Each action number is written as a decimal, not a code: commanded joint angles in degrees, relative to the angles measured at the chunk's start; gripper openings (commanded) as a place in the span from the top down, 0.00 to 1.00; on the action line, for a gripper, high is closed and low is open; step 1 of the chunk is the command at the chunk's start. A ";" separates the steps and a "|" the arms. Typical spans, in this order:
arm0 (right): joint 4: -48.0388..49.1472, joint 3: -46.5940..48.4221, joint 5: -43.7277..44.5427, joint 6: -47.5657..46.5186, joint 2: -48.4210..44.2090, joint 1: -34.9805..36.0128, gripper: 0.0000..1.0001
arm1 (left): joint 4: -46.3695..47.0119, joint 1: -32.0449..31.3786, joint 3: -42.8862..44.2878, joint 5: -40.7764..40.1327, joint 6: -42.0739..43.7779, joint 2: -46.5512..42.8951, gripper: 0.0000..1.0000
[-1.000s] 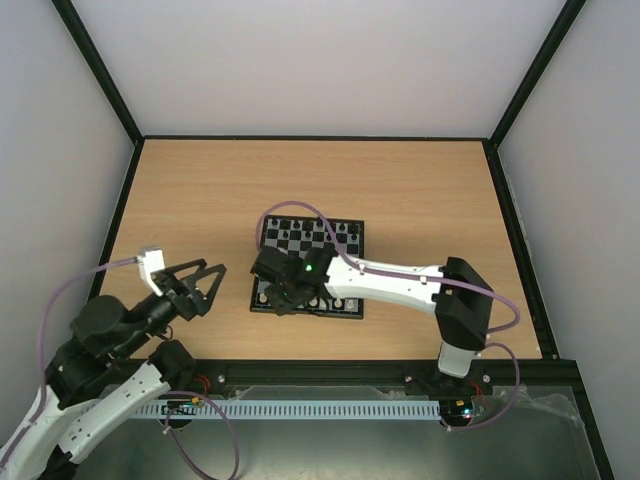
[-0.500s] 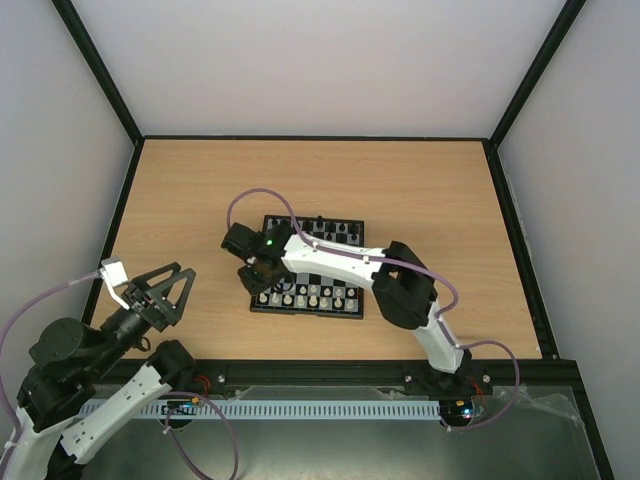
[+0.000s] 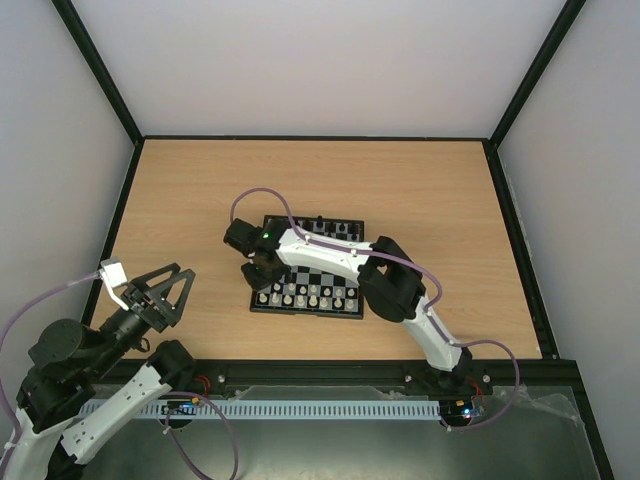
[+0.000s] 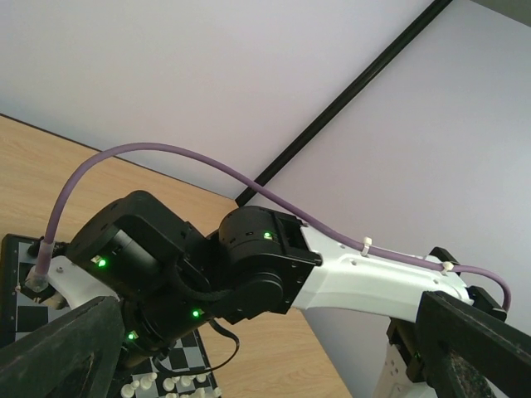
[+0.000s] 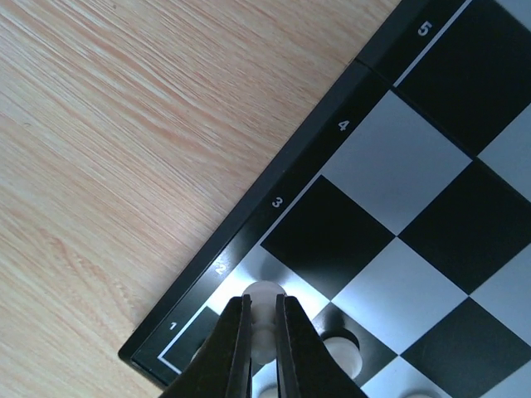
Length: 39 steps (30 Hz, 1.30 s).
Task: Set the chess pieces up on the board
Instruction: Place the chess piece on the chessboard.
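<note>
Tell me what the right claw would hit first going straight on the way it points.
Likely the board, on the pale edge square beside the 2; the white piece pinched in the right claw would touch down first. Height is unclear.

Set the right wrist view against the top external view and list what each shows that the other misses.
Right wrist only: the rank numbers on the board frame, and the right gripper shut on a white piece by the 2 mark. Top external only: black pieces along the board's far edge, white pieces along the near one, and the left gripper open, off to the board's left. Both: the board's near left corner and the wooden table.
</note>
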 commanded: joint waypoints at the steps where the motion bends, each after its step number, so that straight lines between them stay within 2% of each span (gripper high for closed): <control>1: -4.43 1.49 -0.46 -0.85 1.71 -0.56 0.98 | -0.38 -0.20 0.33 0.17 0.19 -0.35 0.01; 11: -4.47 1.02 -0.37 -0.95 2.60 -0.72 0.97 | -0.26 -0.20 0.12 0.17 0.42 -0.13 0.01; 28: -2.33 -0.25 -3.21 -1.50 0.44 -0.72 0.87 | 0.03 -0.20 -0.37 0.17 0.39 0.05 0.01; 39: -2.15 -0.89 -0.33 -0.89 -1.65 -0.74 0.76 | 0.97 -0.20 -1.03 0.48 0.26 0.92 0.01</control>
